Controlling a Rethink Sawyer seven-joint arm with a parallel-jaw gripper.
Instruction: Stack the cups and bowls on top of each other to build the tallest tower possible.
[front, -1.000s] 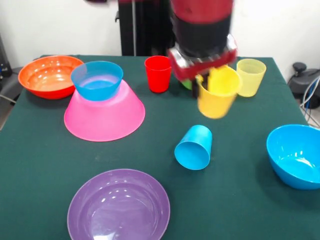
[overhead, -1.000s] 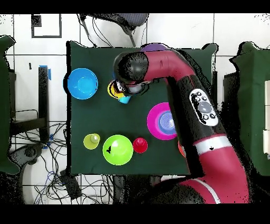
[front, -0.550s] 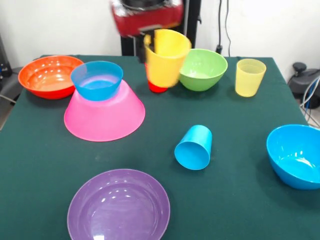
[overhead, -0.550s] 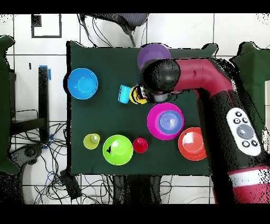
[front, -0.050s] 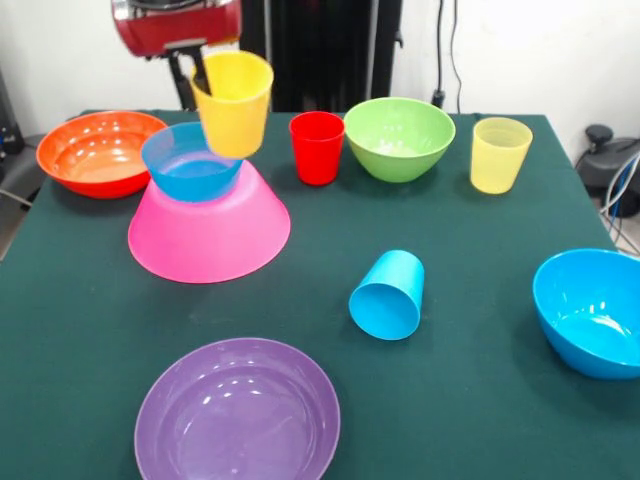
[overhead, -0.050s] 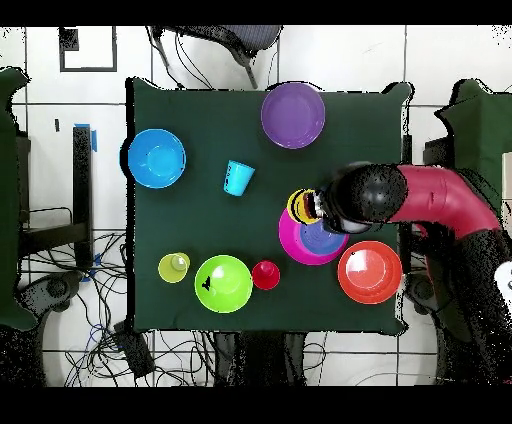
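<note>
Opaque yellow plastic cup (front, -0.050s: 233, 103) upright, mouth up, held aloft over the small blue bowl (front, -0.050s: 193, 161) on the upturned pink bowl (front, -0.050s: 209, 230). Clamped at the rim by the claw (front, -0.050s: 200, 72). Overhead hides the grip under the arm.

Tabletop (front, -0.050s: 100, 330) — dark green cloth cover, rectangular, in both views. White tiled floor (overhead, -0.050s: 60, 110) around it, overhead. Tangled black cables (overhead, -0.050s: 90, 310) on the floor from 6 to 8 o'clock of the tabletop. Office chair (overhead, -0.050s: 215, 40) at 12 o'clock. Blue tape strip (overhead, -0.050s: 93, 137) — on the floor at 9 o'clock. White wall (front, -0.050s: 60, 50) behind, front view.
</note>
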